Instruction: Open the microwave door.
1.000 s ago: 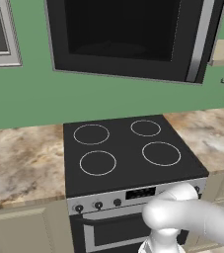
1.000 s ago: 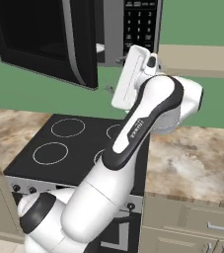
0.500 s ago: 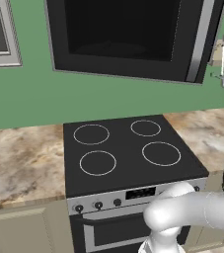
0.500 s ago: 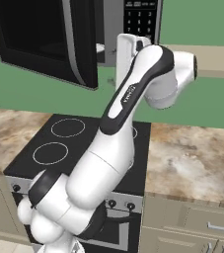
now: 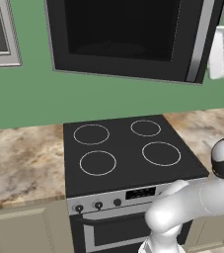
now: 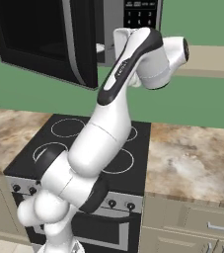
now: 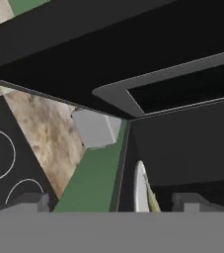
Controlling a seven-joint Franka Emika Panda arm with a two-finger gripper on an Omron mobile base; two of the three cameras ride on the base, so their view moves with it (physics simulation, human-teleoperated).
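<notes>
Green kitchen wall, marbled beige stone counter and black four-ring glass stove below. We see the wide black microwave door with its dark glass window hanging above the stove, already swung partly out; its vertical silver bar handle runs top to bottom on the free edge. Just right of that bar, our white gripper sits at the door's edge. Finger spread: we cannot tell. Arm reaches up steeply, elbow high, beside the black box microwave with keypad.
</notes>
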